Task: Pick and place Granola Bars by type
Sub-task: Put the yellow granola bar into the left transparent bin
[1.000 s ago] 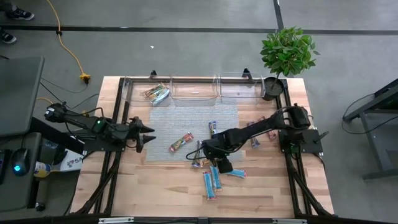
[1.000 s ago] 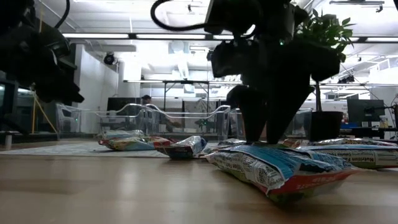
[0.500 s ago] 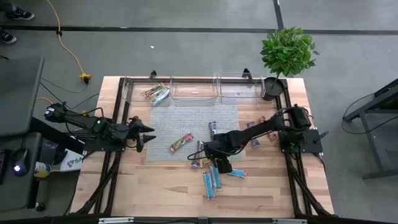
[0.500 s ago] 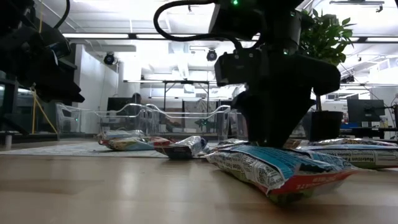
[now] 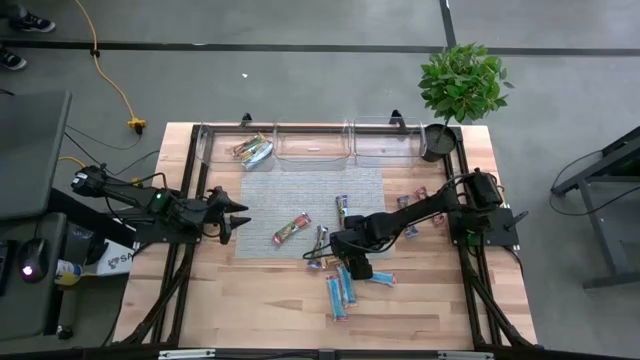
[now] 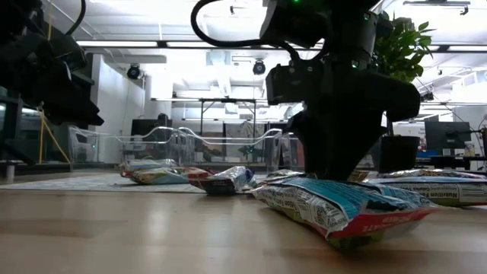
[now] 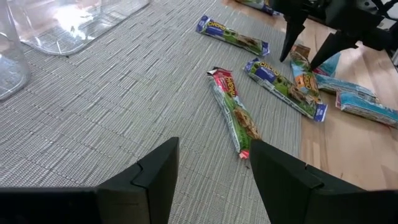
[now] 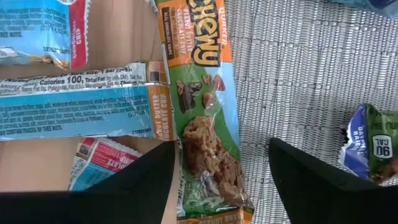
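My right gripper (image 8: 221, 149) is open and low over the table, near the grey mat's near edge (image 5: 338, 252). Its fingers stand on either side of an orange-and-green granola bar (image 8: 208, 124) that lies flat, half on the mat. Whether they touch it does not show. Light blue bars (image 8: 74, 106) lie on the wood beside it. My left gripper (image 7: 211, 168) is open and waits above the mat's left edge (image 5: 235, 215). A tan-green bar with red ends (image 7: 233, 112) lies before it. Purple bars (image 7: 283, 84) lie farther on.
A clear bin with three compartments (image 5: 315, 145) stands along the far edge, with bars in its left compartment (image 5: 252, 150). More bars lie on the wood to the right (image 5: 412, 212) and near (image 5: 340, 290). A potted plant (image 5: 460, 85) stands at the far right corner.
My right gripper has come down toward the table, over the orange-and-green bar, and has stayed open. The bars lie where they were.
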{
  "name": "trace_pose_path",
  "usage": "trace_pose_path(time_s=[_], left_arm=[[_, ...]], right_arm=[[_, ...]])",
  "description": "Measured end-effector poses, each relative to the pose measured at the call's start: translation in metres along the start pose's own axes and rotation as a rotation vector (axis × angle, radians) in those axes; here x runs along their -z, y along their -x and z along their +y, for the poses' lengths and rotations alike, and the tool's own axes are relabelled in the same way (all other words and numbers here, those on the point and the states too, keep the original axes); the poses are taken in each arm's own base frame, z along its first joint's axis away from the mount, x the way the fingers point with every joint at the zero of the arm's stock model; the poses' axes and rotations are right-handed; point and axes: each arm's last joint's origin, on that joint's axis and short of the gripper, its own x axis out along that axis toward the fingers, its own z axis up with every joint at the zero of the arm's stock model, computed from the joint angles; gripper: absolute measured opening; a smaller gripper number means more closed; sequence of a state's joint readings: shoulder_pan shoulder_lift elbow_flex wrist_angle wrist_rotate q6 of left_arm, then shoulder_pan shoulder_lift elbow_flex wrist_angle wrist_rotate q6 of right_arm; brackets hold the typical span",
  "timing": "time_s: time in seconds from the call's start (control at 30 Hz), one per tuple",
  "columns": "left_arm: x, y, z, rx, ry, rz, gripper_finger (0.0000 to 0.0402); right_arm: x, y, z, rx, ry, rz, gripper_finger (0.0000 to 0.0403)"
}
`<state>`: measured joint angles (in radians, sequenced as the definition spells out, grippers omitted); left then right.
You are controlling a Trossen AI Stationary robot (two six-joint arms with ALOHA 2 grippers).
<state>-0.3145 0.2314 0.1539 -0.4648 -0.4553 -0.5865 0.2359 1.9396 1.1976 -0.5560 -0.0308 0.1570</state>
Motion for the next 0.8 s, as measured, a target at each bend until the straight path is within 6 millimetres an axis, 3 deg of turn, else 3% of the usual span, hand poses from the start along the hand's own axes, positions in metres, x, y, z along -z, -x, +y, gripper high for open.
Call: trace_pose_path(time_s=[0.5, 0.8], left_arm=[[0.000, 0.000, 0.000, -0.007, 0.019, -0.004, 0.0193], [0.000, 0.000, 0.000, -0.010, 0.019, -0.005, 0.0193]], right_arm=[[0.000, 0.001, 0.000, -0.003, -0.016, -0.005, 0.0123], [-0.003, 0.019, 0.003, -0.045, -0.025, -0.061, 0.0085]])
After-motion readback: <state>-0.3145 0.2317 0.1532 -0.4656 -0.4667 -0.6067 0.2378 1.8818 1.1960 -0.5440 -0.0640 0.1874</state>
